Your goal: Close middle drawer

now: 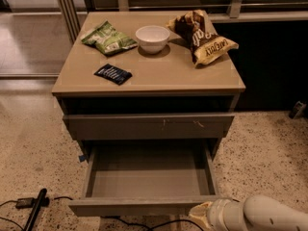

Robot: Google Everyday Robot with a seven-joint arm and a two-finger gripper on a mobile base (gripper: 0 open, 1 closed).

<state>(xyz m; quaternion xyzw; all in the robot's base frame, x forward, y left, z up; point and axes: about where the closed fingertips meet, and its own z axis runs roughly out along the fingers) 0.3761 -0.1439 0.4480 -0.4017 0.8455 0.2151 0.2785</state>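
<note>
The middle drawer (144, 177) is pulled far out below the cabinet top. It is wide, shallow and grey-taupe, and its flat inside is bare. Its low plain front panel (134, 207) faces the camera near the bottom edge. My gripper (198, 211) is at the bottom right, just in front of the right end of that front panel, on the white arm (260, 215) that comes in from the right. Whether it touches the panel is unclear.
Above the open drawer is a taller drawer front (149, 125) with small pale scratch marks, nearly shut. The cabinet top (159, 71) carries a white bowl (152, 37), a green bag (109, 38), a brown chip bag (202, 35) and a dark packet (112, 74). A black cable and plug (32, 207) lie on the floor at left.
</note>
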